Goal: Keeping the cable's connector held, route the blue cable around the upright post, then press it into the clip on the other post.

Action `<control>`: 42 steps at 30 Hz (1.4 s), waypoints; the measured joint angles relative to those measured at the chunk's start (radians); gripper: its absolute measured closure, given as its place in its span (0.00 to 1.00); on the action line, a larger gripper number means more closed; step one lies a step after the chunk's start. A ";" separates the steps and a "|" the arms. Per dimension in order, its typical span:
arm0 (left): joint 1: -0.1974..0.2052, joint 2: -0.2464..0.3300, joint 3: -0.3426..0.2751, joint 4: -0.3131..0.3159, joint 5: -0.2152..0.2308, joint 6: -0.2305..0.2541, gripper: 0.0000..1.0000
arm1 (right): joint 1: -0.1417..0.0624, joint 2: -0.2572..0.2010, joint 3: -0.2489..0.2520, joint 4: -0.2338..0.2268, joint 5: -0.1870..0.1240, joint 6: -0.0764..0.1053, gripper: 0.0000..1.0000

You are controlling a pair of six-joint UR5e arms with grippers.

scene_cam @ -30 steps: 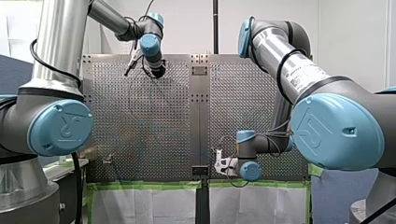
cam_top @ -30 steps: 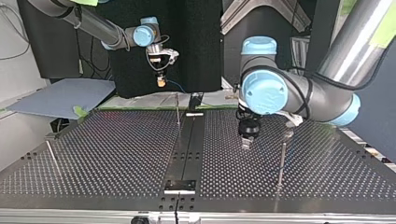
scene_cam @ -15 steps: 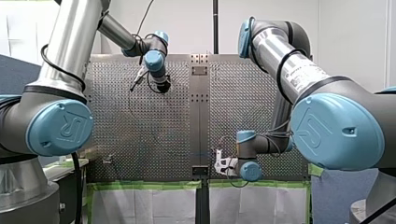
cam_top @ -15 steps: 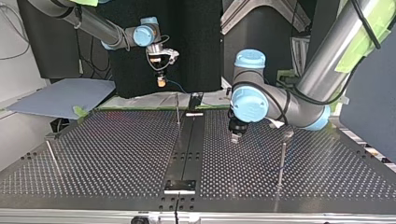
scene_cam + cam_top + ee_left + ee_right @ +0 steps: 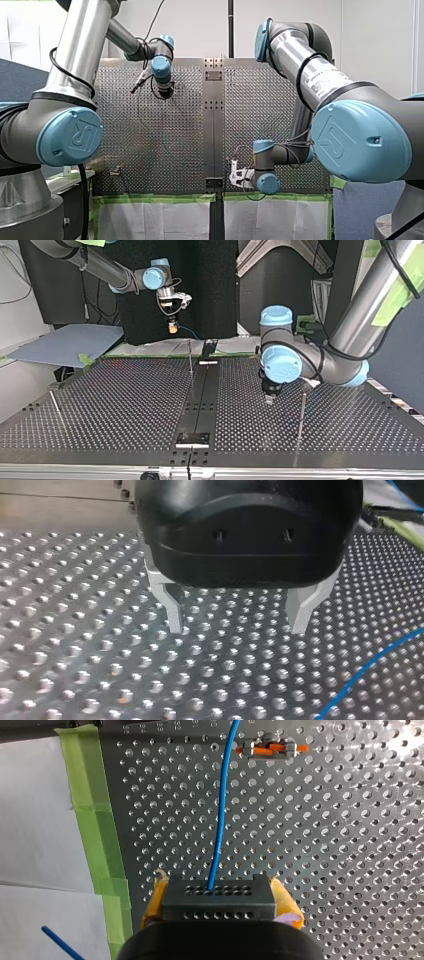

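Observation:
In the right wrist view my right gripper [image 5: 217, 892] is shut on a black connector block [image 5: 218, 904], gripped between yellow pads [image 5: 155, 900]. The blue cable [image 5: 221, 815] runs from the block ahead over the upright perforated board, past an orange and metal clip [image 5: 267, 748]. In the top view this gripper [image 5: 172, 328] hangs high over the far edge. My left gripper [image 5: 237, 622] is open just off the board, with nothing between its metal fingers [image 5: 172, 611]; a stretch of blue cable [image 5: 367, 672] lies beside it. In the top view it [image 5: 269, 399] hovers beside a post [image 5: 301, 412].
A thin upright post [image 5: 190, 357] stands near the board's middle rail [image 5: 200, 400], and another post [image 5: 56, 407] stands at the top view's left. Green tape [image 5: 95, 825] and white sheeting edge the board below my right gripper.
In the top view my left gripper swung left, then back right and nearer the post with the clip, staying open. My right gripper has kept still with the connector.

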 joint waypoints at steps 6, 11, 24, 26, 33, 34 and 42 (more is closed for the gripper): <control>-0.005 -0.025 0.012 0.002 -0.015 0.048 0.00 | 0.001 0.000 0.001 -0.001 0.000 0.000 1.00; 0.002 -0.065 0.012 0.007 -0.058 0.085 0.00 | 0.001 0.000 0.001 -0.001 0.000 0.000 1.00; 0.007 -0.131 0.012 0.024 -0.085 0.116 0.00 | 0.002 0.001 0.000 -0.001 0.000 -0.001 1.00; 0.008 -0.139 0.012 0.031 -0.097 0.121 0.00 | 0.002 0.001 0.000 0.000 0.000 -0.001 1.00; 0.013 -0.147 0.012 0.054 -0.130 0.137 0.00 | 0.004 0.001 0.001 0.000 0.000 -0.001 1.00; 0.014 -0.148 0.013 0.057 -0.131 0.138 0.00 | 0.004 0.001 0.001 0.000 0.000 -0.001 1.00; 0.018 -0.189 0.013 0.068 -0.140 0.151 0.00 | 0.005 0.001 0.001 -0.001 0.000 -0.001 1.00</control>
